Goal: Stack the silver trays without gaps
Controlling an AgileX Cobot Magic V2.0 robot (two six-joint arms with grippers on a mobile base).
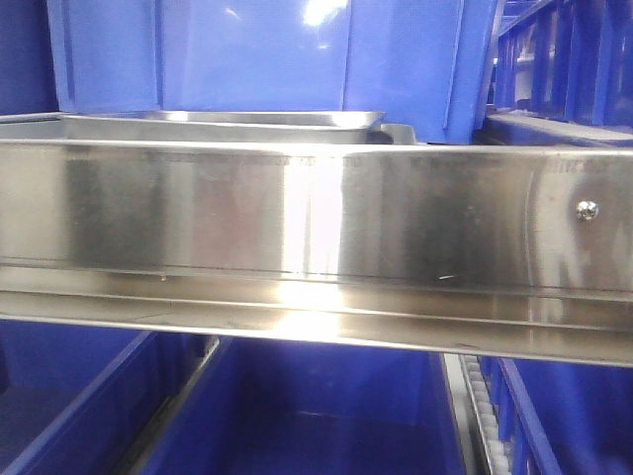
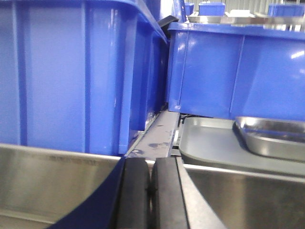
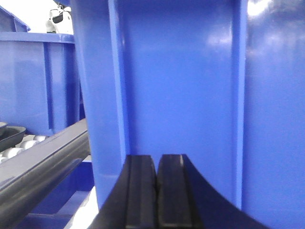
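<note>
In the left wrist view, a shiny silver tray (image 2: 274, 138) lies at the right inside a wider, duller grey tray (image 2: 209, 143). From the front, only the trays' rims (image 1: 227, 119) show above the steel rail. My left gripper (image 2: 151, 164) is shut on nothing, low in front of the rail and short of the trays. My right gripper (image 3: 156, 160) is also shut and empty, and it faces a blue bin wall (image 3: 181, 86). No silver tray shows in the right wrist view.
A long steel rail (image 1: 316, 208) with a screw (image 1: 587, 210) crosses the front view. Blue bins (image 2: 71, 71) stand close behind and beside the trays, with more bins below (image 1: 326, 416). More steel pans (image 2: 238, 19) sit on a far bin. A dark rail (image 3: 43, 162) and rollers (image 3: 19, 145) lie left of the right gripper.
</note>
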